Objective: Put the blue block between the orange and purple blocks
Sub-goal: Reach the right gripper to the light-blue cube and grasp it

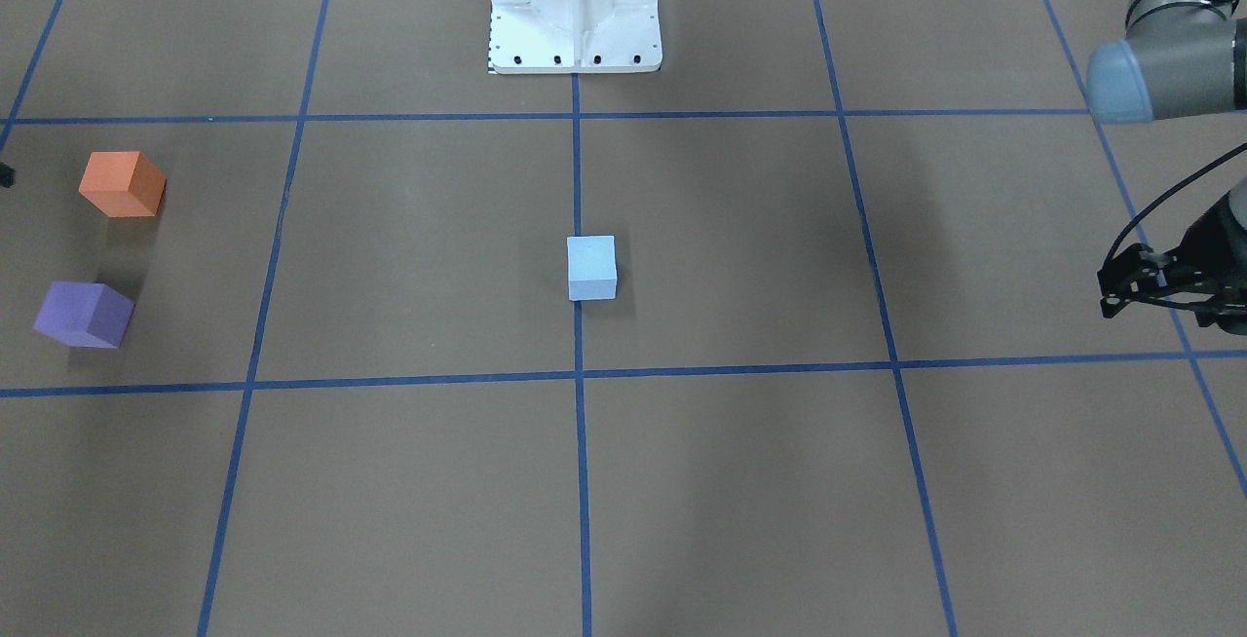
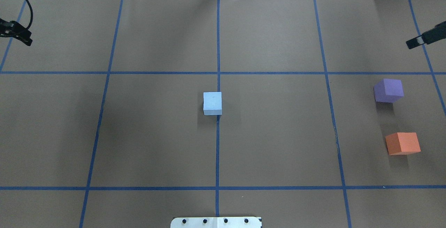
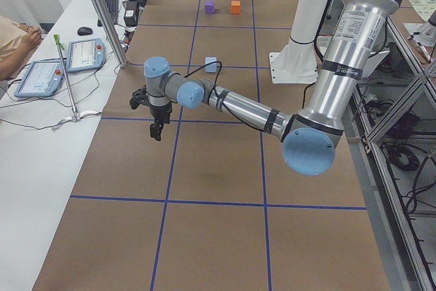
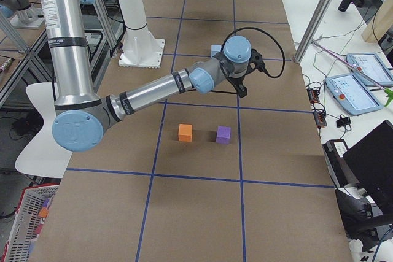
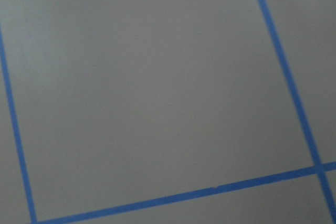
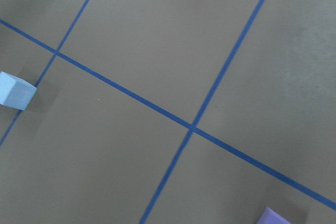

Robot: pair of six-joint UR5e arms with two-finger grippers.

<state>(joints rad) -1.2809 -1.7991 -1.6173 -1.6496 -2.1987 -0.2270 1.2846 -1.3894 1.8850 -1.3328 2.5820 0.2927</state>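
The light blue block (image 2: 212, 103) sits alone at the table's centre on a blue tape line; it also shows in the front view (image 1: 591, 267) and the right wrist view (image 6: 16, 91). The purple block (image 2: 388, 90) and the orange block (image 2: 402, 143) stand on the robot's right with a gap about one block wide between them. My left gripper (image 2: 28, 42) hovers at the far left, its fingers wide open and holding nothing. My right gripper (image 2: 410, 44) hovers beyond the purple block, fingers wide open and holding nothing. Both are far from the blue block.
The robot's white base plate (image 2: 216, 222) sits at the near table edge. Blue tape lines (image 2: 217, 188) divide the brown table into squares. Operator tablets (image 3: 41, 76) and a person's arm lie on the white bench beside the table.
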